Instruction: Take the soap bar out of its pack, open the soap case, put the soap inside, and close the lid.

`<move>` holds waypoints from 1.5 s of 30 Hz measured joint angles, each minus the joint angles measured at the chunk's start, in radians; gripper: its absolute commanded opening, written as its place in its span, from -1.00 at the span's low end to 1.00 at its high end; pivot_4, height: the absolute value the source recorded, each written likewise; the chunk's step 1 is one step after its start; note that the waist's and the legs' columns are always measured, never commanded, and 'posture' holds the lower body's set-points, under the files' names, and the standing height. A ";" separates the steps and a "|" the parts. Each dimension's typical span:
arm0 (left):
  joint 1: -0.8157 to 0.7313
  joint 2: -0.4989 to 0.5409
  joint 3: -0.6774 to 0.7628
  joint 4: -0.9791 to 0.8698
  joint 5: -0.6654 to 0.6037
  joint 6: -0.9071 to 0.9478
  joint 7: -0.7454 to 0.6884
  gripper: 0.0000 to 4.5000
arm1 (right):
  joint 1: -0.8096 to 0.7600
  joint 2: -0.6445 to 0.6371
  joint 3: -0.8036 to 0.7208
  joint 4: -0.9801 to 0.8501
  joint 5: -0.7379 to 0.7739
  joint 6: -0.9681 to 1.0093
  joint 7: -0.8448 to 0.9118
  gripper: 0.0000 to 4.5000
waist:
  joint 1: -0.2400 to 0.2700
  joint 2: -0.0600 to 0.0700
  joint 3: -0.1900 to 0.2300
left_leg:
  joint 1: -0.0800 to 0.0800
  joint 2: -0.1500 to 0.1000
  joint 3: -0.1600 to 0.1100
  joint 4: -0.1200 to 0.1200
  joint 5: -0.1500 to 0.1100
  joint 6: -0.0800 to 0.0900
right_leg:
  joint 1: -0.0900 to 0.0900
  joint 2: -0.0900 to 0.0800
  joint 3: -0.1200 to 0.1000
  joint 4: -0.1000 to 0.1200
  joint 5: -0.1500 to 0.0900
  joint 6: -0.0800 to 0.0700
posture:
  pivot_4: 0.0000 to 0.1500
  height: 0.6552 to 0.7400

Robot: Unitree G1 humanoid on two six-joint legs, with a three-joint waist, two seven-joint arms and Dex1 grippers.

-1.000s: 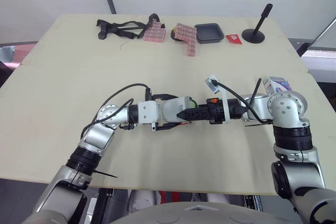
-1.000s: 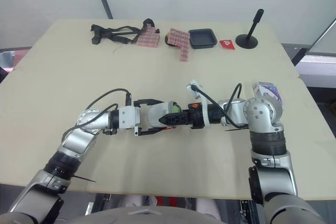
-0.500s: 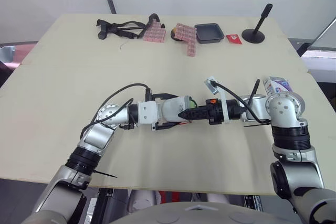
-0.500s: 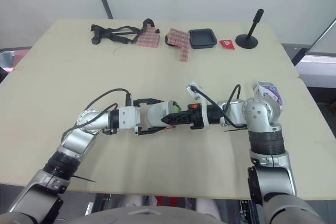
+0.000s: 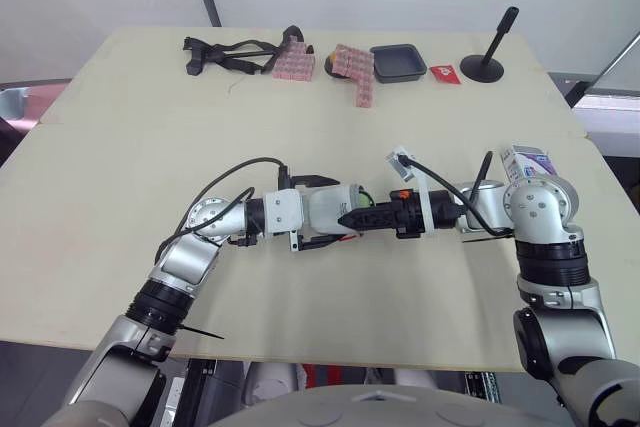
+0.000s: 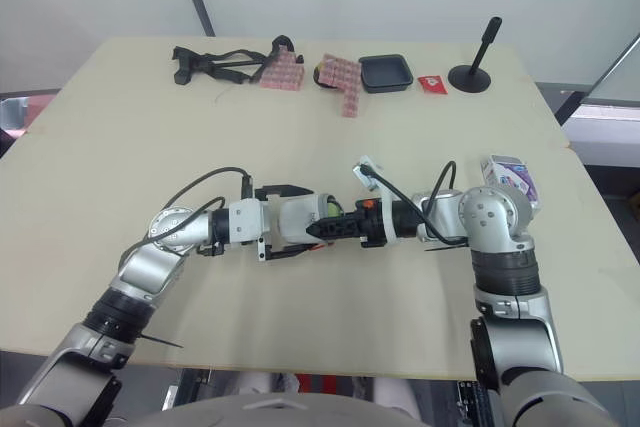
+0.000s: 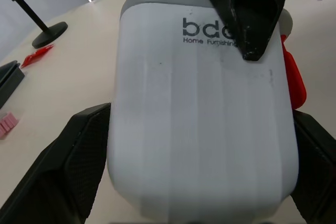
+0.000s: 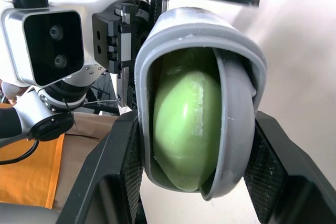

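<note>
A white soap case (image 5: pixel 333 209) with a grey rim is held just above mid-table. My left gripper (image 5: pixel 325 213) is open around it, one finger (image 7: pixel 79 156) on each side of the white lid (image 7: pixel 199 119). My right gripper (image 5: pixel 357 218) comes from the opposite side and is shut on the same case, its fingers (image 8: pixel 123 150) flanking the grey rim (image 8: pixel 236 103). One right fingertip (image 7: pixel 247 9) rests on the lid. The green soap bar (image 8: pixel 184 129) sits inside the partly open case. The white and purple soap pack (image 5: pixel 527 159) lies by my right elbow.
Along the far edge lie a black strap (image 5: pixel 230 52), pink patterned pieces (image 5: pixel 352 65), a black tray (image 5: pixel 398 61), a red packet (image 5: pixel 445 73) and a black stand (image 5: pixel 486 65). Something red (image 7: pixel 294 82) shows under the case.
Both grippers and the case between them have stayed nearly in place. My left gripper has opened, and my right has closed on the case.
</note>
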 measured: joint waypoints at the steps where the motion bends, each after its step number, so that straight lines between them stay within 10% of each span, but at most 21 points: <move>1: 0.000 0.001 0.000 0.000 -0.014 0.016 -0.008 1.00 | 0.000 -0.001 0.002 -0.002 0.000 0.000 0.001 -0.02 | 0.000 0.000 0.000 | 0.000 0.000 0.000 0.000 0.000 0.000 | 0.000 0.000 0.000 0.000 0.000 0.000 | 1.00 1.00; 22: -0.042 0.151 0.085 0.023 -0.216 0.313 -0.225 1.00 | -0.002 -0.117 0.096 -0.019 -0.065 -0.062 0.056 -0.08 | 0.002 0.000 0.000 | 0.000 0.000 0.000 -0.001 0.000 0.000 | 0.000 0.000 -0.001 0.000 0.000 0.000 | 1.00 1.00; 45: -0.233 0.075 0.017 -0.214 -0.307 0.870 -0.093 1.00 | -0.383 -0.508 0.741 -0.236 -0.609 -0.494 0.450 -0.08 | 0.005 0.001 0.001 | -0.004 0.000 -0.001 0.000 0.000 0.000 | 0.000 0.003 0.005 -0.002 0.000 0.000 | 1.00 1.00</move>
